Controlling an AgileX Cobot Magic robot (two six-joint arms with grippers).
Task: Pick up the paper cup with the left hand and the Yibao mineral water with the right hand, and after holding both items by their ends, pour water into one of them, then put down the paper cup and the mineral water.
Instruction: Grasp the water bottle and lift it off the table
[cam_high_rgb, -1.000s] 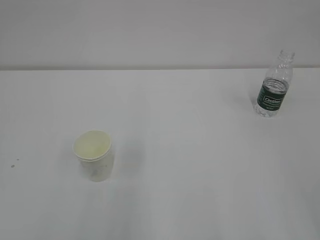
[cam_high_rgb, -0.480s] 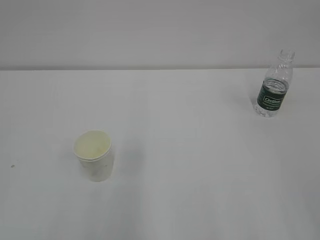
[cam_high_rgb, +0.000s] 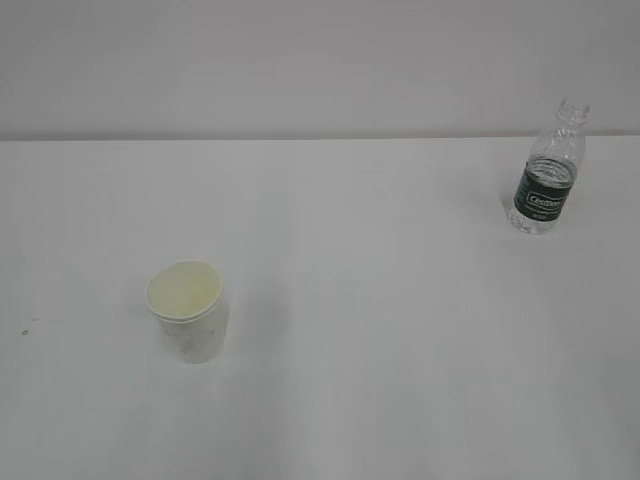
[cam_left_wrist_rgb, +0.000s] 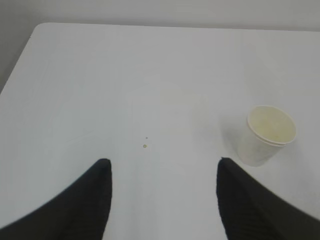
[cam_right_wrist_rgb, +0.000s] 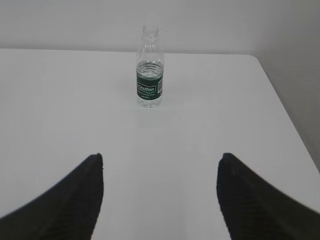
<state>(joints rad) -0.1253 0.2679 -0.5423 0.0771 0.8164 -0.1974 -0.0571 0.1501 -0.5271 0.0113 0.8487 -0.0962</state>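
Smooth white table (cam_high_rgb: 400, 330); tapered paper cup (cam_high_rgb: 188, 323), ribbed clear bottle (cam_high_rgb: 548, 170) upright; both pincers (cam_left_wrist_rgb: 162, 167) (cam_right_wrist_rgb: 160, 162) spread, empty.

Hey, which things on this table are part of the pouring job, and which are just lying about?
Part of the job:
- paper cup, upright, not held
- water bottle, upright, capless, not held
- left gripper, open
- right gripper, open

Just lying about:
- tiny specks on the white table

The cup (cam_high_rgb: 188, 323), off to the right of the left pincer (cam_left_wrist_rgb: 162, 172), looks like matt white paper with a cream lining. The bottle (cam_right_wrist_rgb: 149, 74), ahead of the right pincer (cam_right_wrist_rgb: 160, 167), is clear, ribbed, glossy plastic with a dark green label. The table (cam_high_rgb: 400, 330) is smooth, matt white, and the fingers (cam_left_wrist_rgb: 95, 200) look matt black, finely ribbed.
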